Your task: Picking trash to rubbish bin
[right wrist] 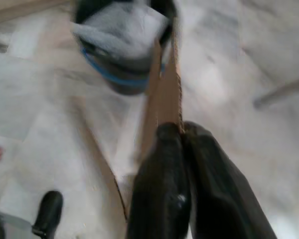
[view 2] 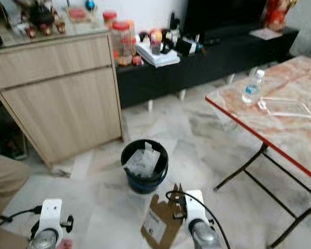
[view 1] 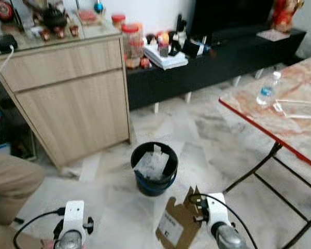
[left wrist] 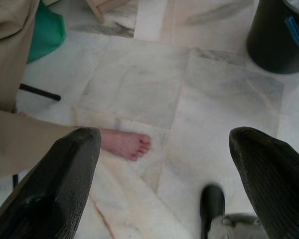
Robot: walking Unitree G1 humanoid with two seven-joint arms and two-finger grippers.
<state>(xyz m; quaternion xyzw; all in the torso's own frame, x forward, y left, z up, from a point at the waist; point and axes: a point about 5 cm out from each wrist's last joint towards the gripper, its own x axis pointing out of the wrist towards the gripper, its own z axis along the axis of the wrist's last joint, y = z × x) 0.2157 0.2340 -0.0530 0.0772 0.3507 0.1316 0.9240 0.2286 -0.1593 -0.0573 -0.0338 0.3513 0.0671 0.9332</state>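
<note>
Now the right gripper (right wrist: 182, 130), blurred, seems clamped on cardboard (view 1: 177, 222) near the bin (view 1: 154, 167).

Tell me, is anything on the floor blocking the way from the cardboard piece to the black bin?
Nothing visible does. The right claw is shut on the cardboard piece, and just pale marble floor lies between it and the black bin. The bin already holds crumpled white trash.

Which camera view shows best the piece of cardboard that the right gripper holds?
The left eye view: the cardboard piece shows whole, with its white label, held by the right gripper near the black bin. The right eye view shows likewise. The right wrist view shows it blurred, edge-on.
</note>
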